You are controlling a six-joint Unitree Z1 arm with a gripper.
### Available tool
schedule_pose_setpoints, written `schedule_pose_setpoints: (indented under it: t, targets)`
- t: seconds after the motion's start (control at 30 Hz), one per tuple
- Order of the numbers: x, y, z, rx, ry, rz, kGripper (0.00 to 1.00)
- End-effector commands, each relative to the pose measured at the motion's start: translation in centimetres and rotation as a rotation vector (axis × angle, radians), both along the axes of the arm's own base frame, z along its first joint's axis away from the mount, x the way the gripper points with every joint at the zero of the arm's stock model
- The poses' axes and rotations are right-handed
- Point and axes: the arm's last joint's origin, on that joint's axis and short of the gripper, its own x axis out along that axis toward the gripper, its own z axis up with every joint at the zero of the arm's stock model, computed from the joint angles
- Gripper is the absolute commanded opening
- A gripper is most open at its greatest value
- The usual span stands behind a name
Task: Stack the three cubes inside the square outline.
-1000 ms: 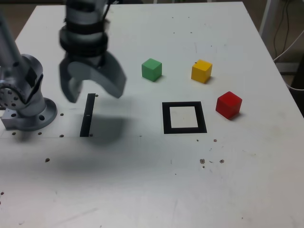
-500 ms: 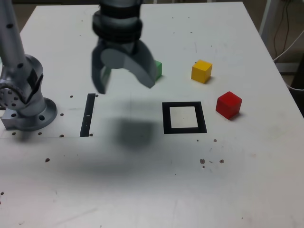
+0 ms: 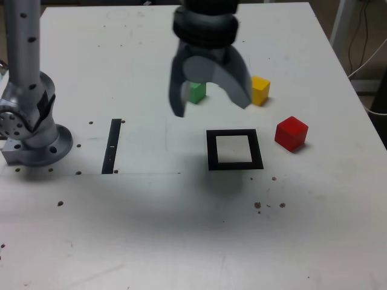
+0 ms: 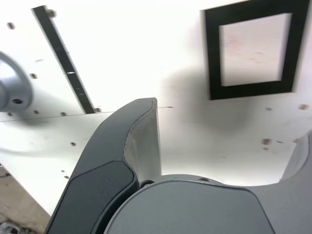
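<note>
Three small solid-coloured cubes sit loose on the white table (image 3: 314,229), none stacked yet, and all are placed here against the thick black square outline with its white centre (image 3: 234,150): the red cube (image 3: 291,133) lies just beside the outline on the exterior view's right, the yellow cube (image 3: 260,90) stands beyond the outline's far right corner, and the green cube (image 3: 196,92) beyond its far left corner, partly hidden behind the dark grey tool (image 3: 208,103). That tool hangs in the air above the far edge of the outline with its two curved jaws spread wide and nothing between them; the wrist view shows the same outline (image 4: 251,48) below and no cube within the jaws. Judging by their crisp edges and flat matt faces, the cubes are probably rigid and light (wood or plastic, I cannot tell which), so they should neither crush nor sag, though a light block may skid or twist if one jaw touches first. Each is best taken on two opposite flat side faces, low and centred, never across corners, leaving the top face level for the next cube.
</note>
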Motion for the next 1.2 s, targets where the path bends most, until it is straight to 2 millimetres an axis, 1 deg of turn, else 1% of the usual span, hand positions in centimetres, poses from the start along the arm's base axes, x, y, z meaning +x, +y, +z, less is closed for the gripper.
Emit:
schedule_pose_setpoints:
  t: [0.0,0.33,0.63,0.77,0.93,1.17]
  targets:
    - [0.8,-0.2,0.0,-0.002,0.003,-0.008,0.99]
    - [5.9,-0.8,-0.1,-0.01,-0.013,-0.038,0.99]
    - [10.1,-1.1,-1.6,-0.014,-0.021,-0.069,0.99]
    - [11.4,-0.9,-2.5,-0.017,-0.017,-0.075,0.99]
    - [12.8,0.0,-3.8,-0.019,-0.011,-0.087,0.99]
    - [13.9,1.6,-4.9,-0.007,-0.003,-0.096,0.99]
